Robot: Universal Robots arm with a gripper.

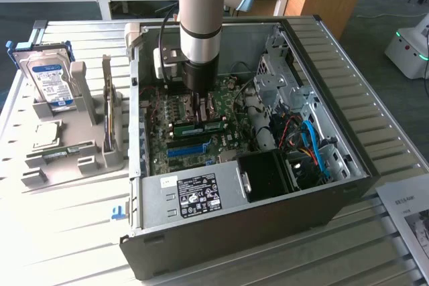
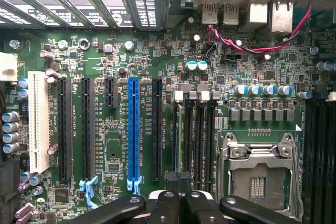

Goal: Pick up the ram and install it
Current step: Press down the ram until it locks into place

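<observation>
The arm reaches down into the open computer case, its gripper pressed together just above the motherboard, holding nothing that can be seen. The ram lies seated in a slot just below the fingertips. Outside, on the exterior view's left, a blue-labelled hard drive stands in a grey holder; its writing is unreadable

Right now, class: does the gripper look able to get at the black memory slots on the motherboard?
Probably yes. The case is open, the gripper hangs low over the motherboard, and the memory slots lie bare close by it, with no cable across them.
</observation>
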